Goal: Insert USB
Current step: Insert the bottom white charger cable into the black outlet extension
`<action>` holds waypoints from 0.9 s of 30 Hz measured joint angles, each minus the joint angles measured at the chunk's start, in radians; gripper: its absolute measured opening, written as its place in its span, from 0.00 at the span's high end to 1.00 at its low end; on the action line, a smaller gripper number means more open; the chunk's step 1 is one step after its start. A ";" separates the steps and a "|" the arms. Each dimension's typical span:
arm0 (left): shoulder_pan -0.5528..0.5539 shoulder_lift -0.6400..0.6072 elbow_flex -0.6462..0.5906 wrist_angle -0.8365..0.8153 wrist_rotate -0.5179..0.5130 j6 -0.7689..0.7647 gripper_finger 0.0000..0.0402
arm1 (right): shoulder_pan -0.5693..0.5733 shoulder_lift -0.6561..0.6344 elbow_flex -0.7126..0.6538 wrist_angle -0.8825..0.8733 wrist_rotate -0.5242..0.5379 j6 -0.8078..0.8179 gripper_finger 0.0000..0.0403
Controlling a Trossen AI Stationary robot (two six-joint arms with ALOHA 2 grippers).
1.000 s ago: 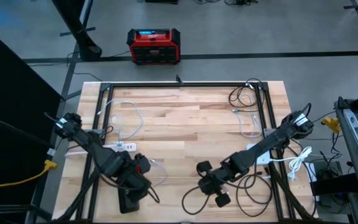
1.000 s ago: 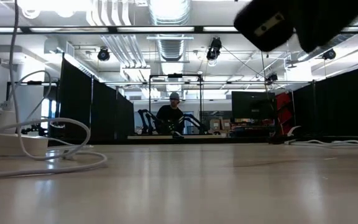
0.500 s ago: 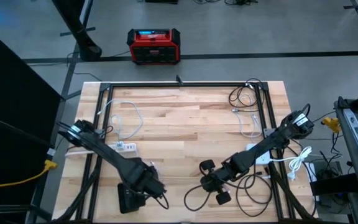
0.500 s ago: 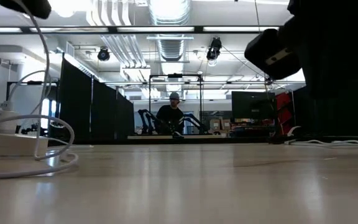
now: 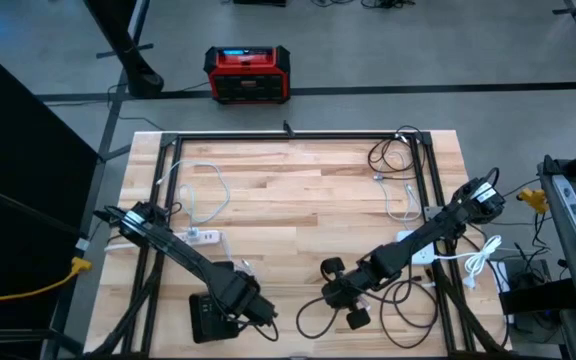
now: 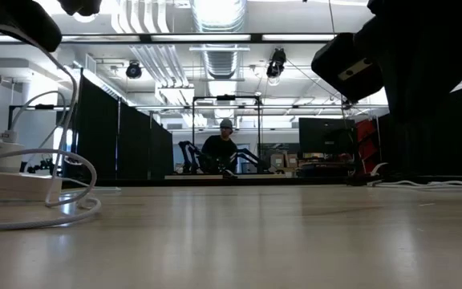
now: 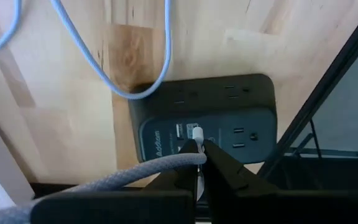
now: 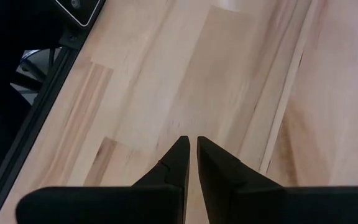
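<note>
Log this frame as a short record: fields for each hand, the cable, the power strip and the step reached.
left hand: shut on the USB plug, hovering above the black power strip
USB plug: white tip, lined up near the strip's USB ports, not yet inserted
cable: grey braided, trailing from the plug
black power strip: flat at the table's front edge
right hand: shut, empty, over bare wood
step: aligning before insertion

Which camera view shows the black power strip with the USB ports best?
The left wrist view: the black power strip lies in the middle of it, ports and outlets visible. The high view shows it small, partly under the left gripper. The other views miss it.
</note>
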 joint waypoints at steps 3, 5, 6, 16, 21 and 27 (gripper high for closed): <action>-0.011 -0.001 0.000 0.004 0.009 -0.030 1.00 | 0.000 0.000 0.000 0.000 0.000 0.000 0.96; -0.022 -0.002 0.000 0.010 0.009 -0.039 1.00 | 0.002 0.000 0.000 0.000 0.000 0.000 0.96; -0.027 -0.002 0.000 0.011 0.009 -0.045 1.00 | 0.002 0.000 0.000 0.000 0.000 0.000 0.96; -0.037 -0.002 0.000 0.036 -0.027 -0.085 1.00 | 0.011 0.000 0.000 -0.001 -0.001 -0.004 0.96; -0.041 -0.003 -0.016 0.034 -0.026 -0.089 1.00 | 0.011 -0.002 0.000 -0.001 -0.001 -0.004 0.96; -0.045 -0.003 -0.036 0.032 -0.026 -0.080 1.00 | 0.011 -0.005 0.000 -0.001 -0.001 -0.011 0.96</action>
